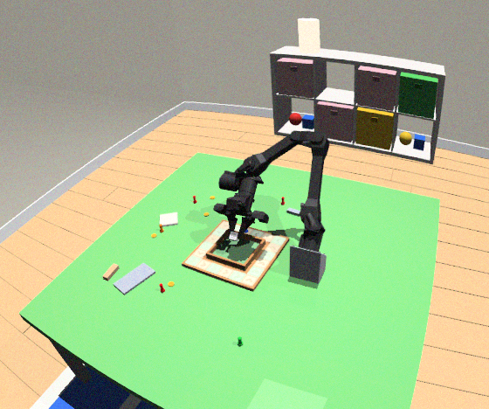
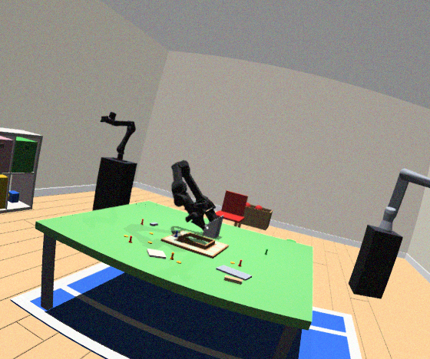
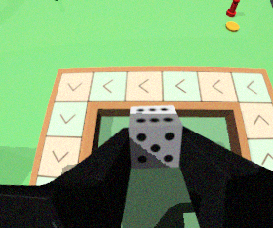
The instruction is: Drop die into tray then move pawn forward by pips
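Observation:
My gripper (image 1: 233, 237) (image 3: 152, 133) is shut on the white die (image 1: 233, 236) (image 3: 155, 146). In the wrist view the die shows a five-pip face toward the camera and two rows of three pips above it. The die is held over the dice tray (image 1: 227, 262) (image 2: 192, 245) (image 3: 112, 105); its exact height is hard to tell. The tray sits inside the ring of arrowed squares on the board (image 1: 196, 259) (image 2: 208, 251) (image 3: 108, 87). The blue pawn (image 2: 176, 233) stands on the board's far side in the top view, partly hidden by the gripper; the wrist view does not show it.
Red pawns (image 1: 161, 287) (image 1: 282, 201) (image 1: 195, 199), an orange pawn (image 1: 161, 228) and a green pawn (image 1: 239, 341) stand around the board. Yellow discs (image 1: 170, 283), a white pad (image 1: 168, 218), a grey slab (image 1: 134, 278) and a wooden block (image 1: 110, 272) also lie on the table.

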Available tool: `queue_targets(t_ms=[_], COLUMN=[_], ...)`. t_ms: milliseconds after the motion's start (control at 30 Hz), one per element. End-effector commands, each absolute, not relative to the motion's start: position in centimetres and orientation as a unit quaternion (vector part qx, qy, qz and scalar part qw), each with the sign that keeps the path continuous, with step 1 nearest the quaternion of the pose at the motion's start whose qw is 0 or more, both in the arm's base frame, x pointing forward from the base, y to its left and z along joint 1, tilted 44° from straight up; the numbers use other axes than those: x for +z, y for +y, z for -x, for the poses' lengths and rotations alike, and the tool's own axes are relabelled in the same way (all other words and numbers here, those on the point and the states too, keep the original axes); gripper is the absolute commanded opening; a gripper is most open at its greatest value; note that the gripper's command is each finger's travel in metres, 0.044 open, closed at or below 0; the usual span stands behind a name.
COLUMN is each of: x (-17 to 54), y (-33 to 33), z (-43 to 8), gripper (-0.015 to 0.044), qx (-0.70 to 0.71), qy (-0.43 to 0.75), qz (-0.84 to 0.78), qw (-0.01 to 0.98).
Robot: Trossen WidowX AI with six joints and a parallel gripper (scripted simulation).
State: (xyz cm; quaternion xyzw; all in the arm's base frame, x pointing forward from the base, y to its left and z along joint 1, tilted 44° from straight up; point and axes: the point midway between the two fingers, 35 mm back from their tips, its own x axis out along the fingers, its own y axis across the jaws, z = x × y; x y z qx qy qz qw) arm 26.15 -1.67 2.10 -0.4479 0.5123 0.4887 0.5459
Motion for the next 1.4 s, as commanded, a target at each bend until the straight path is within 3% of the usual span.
queue_targets(t_ms=[0, 733, 1267, 1367], x=[5.7, 5.7, 8.6, 7.0], y=[-1.3, -1.4, 1.4, 1.0], z=[-27.3, -27.2, -27.5, -27.2], gripper=[0.0000, 0.0000, 0.0420, 0.0440], qx=[0.486, 0.486, 0.487, 0.459], qy=[0.500, 0.500, 0.499, 0.558], qz=[0.454, 0.456, 0.453, 0.468], qw=[0.555, 0.553, 0.555, 0.509])
